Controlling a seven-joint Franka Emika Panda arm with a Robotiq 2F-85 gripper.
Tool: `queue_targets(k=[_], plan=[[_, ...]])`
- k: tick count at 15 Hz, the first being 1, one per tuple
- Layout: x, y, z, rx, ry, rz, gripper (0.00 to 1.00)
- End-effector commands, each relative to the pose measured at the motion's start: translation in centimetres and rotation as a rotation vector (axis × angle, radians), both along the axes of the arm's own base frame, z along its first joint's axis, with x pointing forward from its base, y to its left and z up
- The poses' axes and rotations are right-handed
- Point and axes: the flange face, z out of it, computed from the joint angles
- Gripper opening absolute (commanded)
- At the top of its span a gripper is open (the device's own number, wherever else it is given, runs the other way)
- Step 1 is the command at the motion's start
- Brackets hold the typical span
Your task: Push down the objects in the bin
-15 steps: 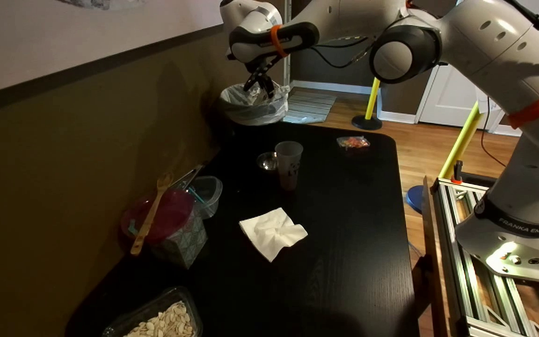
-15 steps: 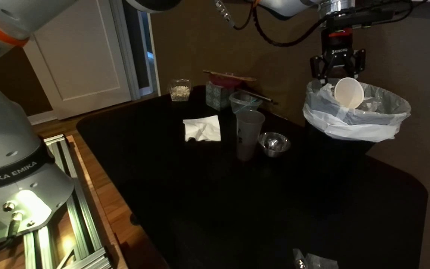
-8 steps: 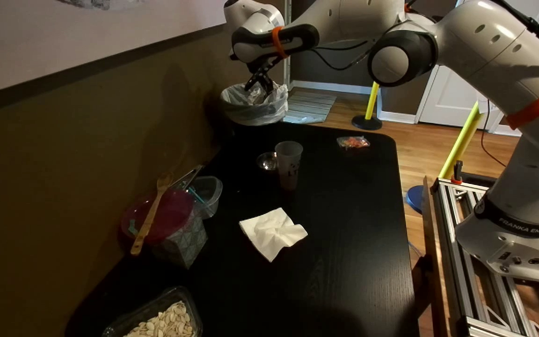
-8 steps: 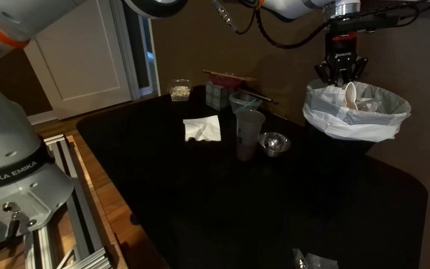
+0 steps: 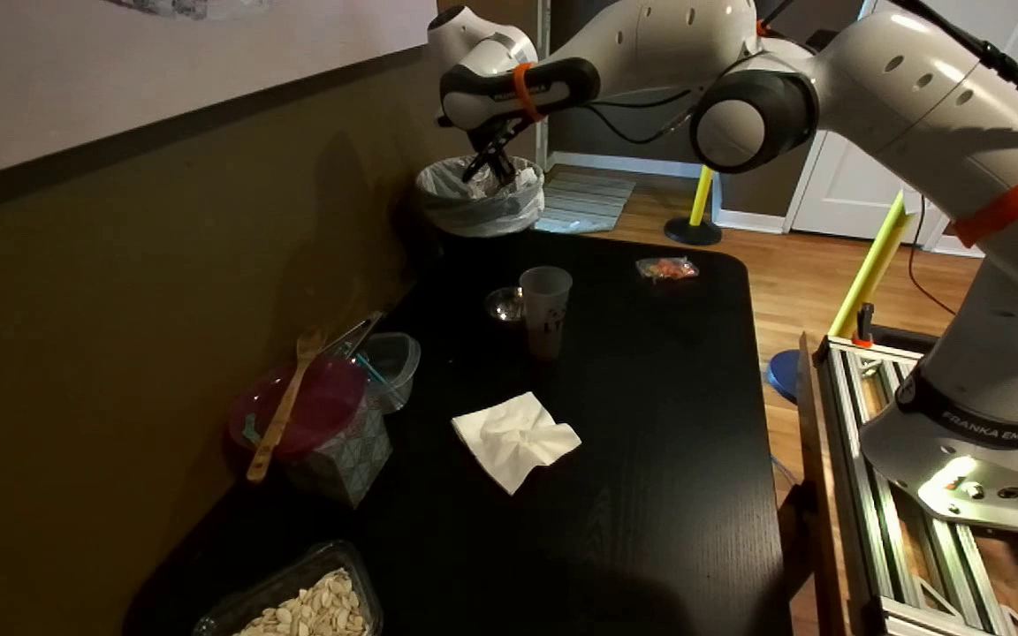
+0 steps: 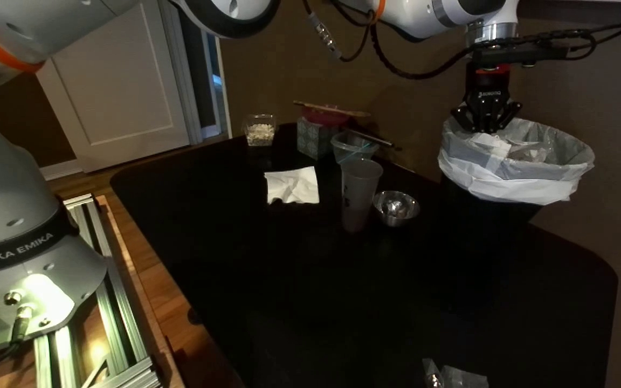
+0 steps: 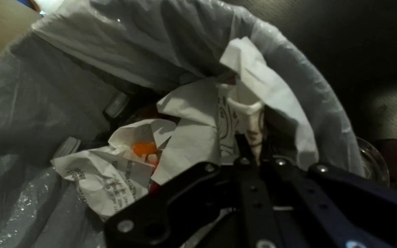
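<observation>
Messily, crumpled, partly printed whitish rubbish (image 7: 193,141) lies in the bin (image 6: 515,186), tool (image 7: 254,142) pressed together.

In both exterior views the arm (image 5: 650,53) hangs lower than a second ago, and the pincer (image 6: 487,130) reaches further down inside the mouth of the bin (image 6: 515,187), its jaws, spread apart at that time, now drawn together. The round white cup-like piece, face-on at the top a second ago and nearly edge-on after that, has dropped from sight in an exterior view, and the pale objects (image 6: 494,144) beneath the pincer lie lower and flatter. The robot's base (image 5: 946,477), dim half a second ago, is bright again.
</observation>
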Motion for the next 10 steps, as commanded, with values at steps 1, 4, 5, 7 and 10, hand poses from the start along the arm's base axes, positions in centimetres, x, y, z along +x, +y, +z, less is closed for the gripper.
queue_targets(k=[1, 4, 5, 7, 10], plan=[[0.4, 0.1, -3.0, 0.034, -0.008, -0.033, 0.01], [0.5, 0.1, -2.9, 0.027, -0.024, -0.066, 0.01], [0.5, 0.1, -2.3, 0.029, -0.031, -0.075, 0.3], [0.6, 0.3, -0.3, 0.014, -0.055, -0.077, 0.37], [0.7, 0.9, 3.9, -0.012, -0.1, -0.085, 0.6]])
